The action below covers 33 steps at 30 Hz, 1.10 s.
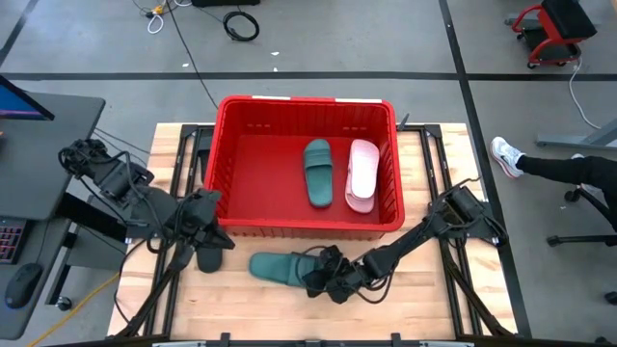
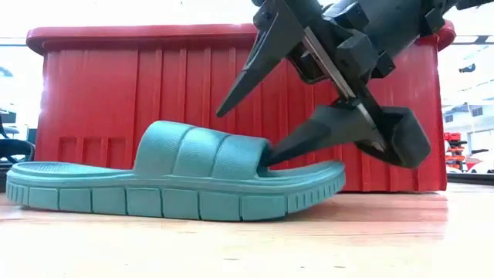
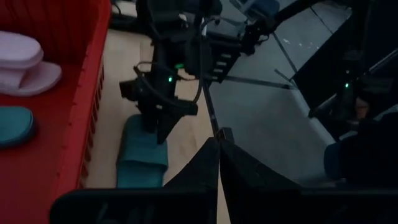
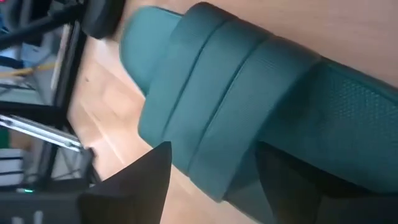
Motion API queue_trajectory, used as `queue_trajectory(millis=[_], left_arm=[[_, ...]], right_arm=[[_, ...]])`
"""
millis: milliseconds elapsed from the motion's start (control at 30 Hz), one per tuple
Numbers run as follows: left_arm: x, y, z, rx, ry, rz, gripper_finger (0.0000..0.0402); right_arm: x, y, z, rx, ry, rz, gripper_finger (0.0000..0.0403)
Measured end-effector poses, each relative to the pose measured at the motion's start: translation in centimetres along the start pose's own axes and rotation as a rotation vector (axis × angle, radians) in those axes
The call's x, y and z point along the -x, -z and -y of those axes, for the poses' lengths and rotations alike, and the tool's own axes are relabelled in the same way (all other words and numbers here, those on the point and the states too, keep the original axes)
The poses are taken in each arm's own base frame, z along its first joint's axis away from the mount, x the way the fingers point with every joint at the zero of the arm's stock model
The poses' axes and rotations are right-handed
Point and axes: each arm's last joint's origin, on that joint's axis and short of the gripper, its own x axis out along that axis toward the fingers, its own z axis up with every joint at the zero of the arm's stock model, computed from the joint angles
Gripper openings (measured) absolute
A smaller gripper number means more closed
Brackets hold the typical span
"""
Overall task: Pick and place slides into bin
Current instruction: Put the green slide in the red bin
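Observation:
A teal green slide (image 1: 270, 267) lies sole-down on the wooden table in front of the red bin (image 1: 308, 100). My right gripper (image 2: 243, 137) is open at the slide's strap, with one finger above the strap and the other in the strap's opening. A second teal slide (image 1: 318, 172) and two pale pink slides, one on the other, lie inside the bin. A black slide (image 1: 207, 258) lies on the table near the bin's left near corner. My left gripper (image 1: 207, 231) is shut and empty, just beside the black slide. My right gripper comes slanting down from the table's right side, along the slide. Its lower finger (image 2: 309, 139) reaches into the strap's opening (image 2: 262, 154) over the footbed, and its upper finger (image 2: 255, 69) stands clear above the strap. I cannot tell whether the lower finger touches the slide.
The bin's near wall (image 2: 154, 85) stands close behind the teal slide. A person's leg and white shoe (image 1: 506, 154) show on the floor beyond the table's right edge. A desk with a monitor and mouse (image 1: 24, 284) stands at the left.

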Motion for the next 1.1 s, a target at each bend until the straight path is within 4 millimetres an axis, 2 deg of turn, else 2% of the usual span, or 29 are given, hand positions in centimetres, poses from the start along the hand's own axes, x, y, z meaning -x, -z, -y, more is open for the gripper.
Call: queue_trajectory(millis=[233, 400, 600, 700, 867, 967, 1100], left_arm=[[0.1, -0.5, 0.6, -0.032, -0.011, 0.09, 0.0017], [0.2, -0.7, 1.0, -0.053, -0.002, 0.127, 0.0012], [-0.6, -1.0, 2.1, -0.127, 0.045, 0.173, 0.0025], [-1.2, -1.1, 2.5, -0.161, 0.057, 0.184, 0.003], [-1.9, -1.3, 2.8, -0.157, 0.064, 0.199, 0.0036], [-1.9, -1.1, 2.7, -0.154, 0.063, 0.173, 0.0042], [-1.4, -0.9, 2.5, -0.149, 0.057, 0.158, 0.0057]], right_arm=[[-0.4, -0.9, 0.1, 0.054, -0.022, 0.051, 0.0197], [-0.5, -1.1, 0.0, 0.171, -0.032, 0.083, 0.0131], [-0.5, -1.1, -0.1, 0.258, -0.033, 0.107, 0.0027], [-0.3, -1.0, -0.7, 0.315, -0.047, 0.097, 0.0014], [1.1, 0.0, -5.0, 0.489, -0.143, 0.069, 0.0011], [2.7, 0.4, -8.1, 0.617, -0.158, 0.033, 0.0009], [5.3, 0.0, -11.8, 0.759, -0.118, 0.016, 0.001]])
